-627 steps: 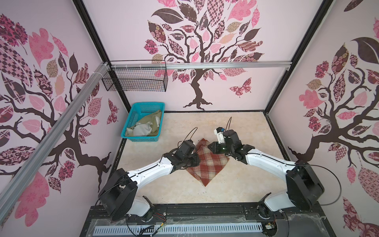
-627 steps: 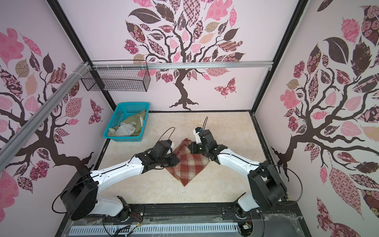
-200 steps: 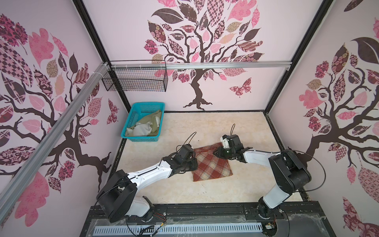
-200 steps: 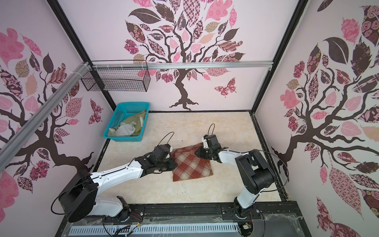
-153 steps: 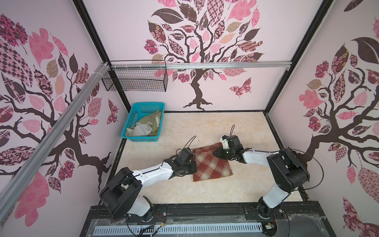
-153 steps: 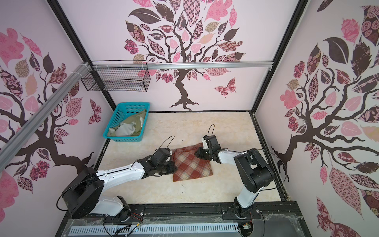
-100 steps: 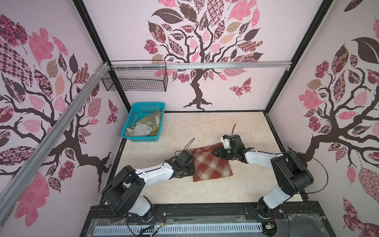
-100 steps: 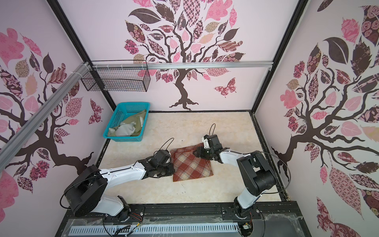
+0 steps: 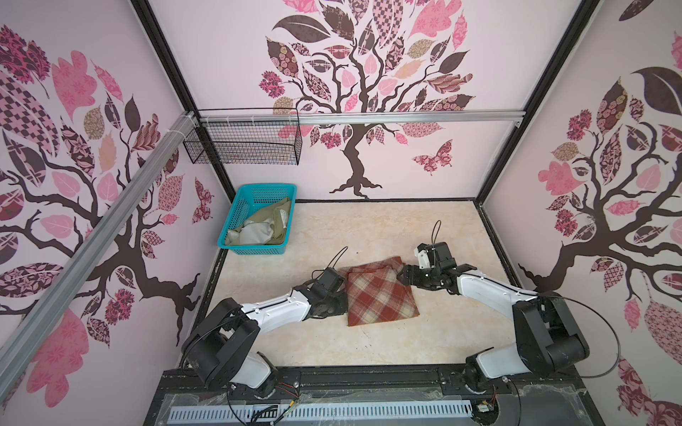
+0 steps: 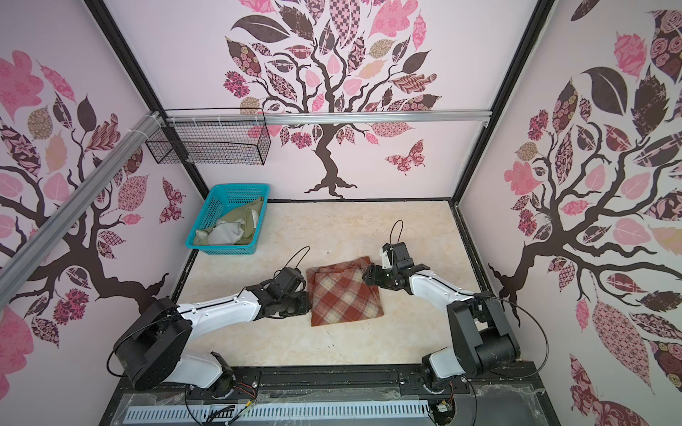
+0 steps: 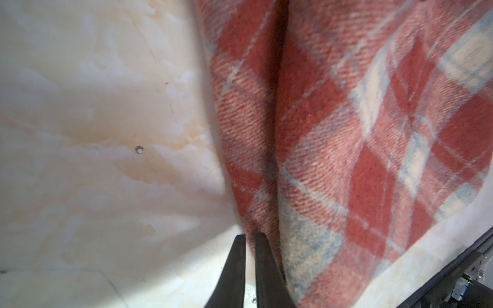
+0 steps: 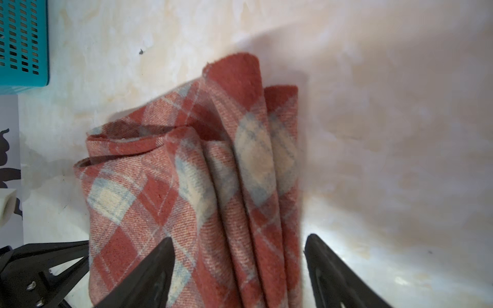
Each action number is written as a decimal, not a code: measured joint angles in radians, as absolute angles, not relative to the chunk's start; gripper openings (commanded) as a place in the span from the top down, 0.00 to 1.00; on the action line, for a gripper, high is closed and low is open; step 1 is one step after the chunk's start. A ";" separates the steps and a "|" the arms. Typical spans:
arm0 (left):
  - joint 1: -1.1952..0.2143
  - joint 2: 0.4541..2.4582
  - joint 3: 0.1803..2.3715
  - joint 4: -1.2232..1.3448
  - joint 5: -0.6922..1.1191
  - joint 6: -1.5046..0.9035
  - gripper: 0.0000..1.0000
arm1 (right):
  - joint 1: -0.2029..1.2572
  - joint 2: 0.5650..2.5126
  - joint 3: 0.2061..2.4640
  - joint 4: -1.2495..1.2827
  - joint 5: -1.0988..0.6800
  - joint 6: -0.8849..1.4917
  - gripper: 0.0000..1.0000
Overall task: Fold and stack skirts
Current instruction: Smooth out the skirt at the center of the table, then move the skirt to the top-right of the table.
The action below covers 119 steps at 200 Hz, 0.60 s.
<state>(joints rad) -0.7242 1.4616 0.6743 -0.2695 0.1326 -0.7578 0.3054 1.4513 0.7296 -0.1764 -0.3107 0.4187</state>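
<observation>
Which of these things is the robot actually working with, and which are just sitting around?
In the job: plaid skirt, folded flat; olive-green skirt, crumpled.
Lying about: turquoise basket holding the green one; black wire basket hanging above it.

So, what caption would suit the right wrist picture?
Open right gripper poised over the folded edge of the plaid skirt on the cream marbled table.

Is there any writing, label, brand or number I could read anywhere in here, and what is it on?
No readable text anywhere.
The plaid skirt, the olive-green skirt, the turquoise basket, the tree decals and the white arms show no lettering.
The small electronics at the front edge are too small to read.
</observation>
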 measured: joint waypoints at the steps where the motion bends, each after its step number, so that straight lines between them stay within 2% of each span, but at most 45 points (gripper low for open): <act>1: -0.724 1.462 0.674 -0.270 0.133 -0.758 0.87 | 0.305 1.452 0.728 -0.177 -0.311 0.418 0.20; 55: -0.724 1.463 0.677 -0.280 0.135 -0.758 0.87 | 0.305 1.452 0.683 -0.173 -0.327 0.418 0.24; 82: -0.723 1.472 0.686 -0.282 0.135 -0.758 0.87 | 0.305 1.456 0.651 -0.147 -0.348 0.425 0.30; 101: -0.722 1.479 0.691 -0.285 0.135 -0.759 0.87 | 0.305 1.472 0.645 -0.131 -0.355 0.427 0.40; 119: -0.722 1.480 0.692 -0.286 0.135 -0.759 0.87 | 0.306 1.491 0.647 -0.115 -0.358 0.431 0.57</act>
<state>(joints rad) -0.7223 1.4803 0.6918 -0.2863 0.1352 -0.7586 0.3058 1.4914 0.6468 -0.1146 -0.3576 0.4313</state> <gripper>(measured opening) 0.126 0.524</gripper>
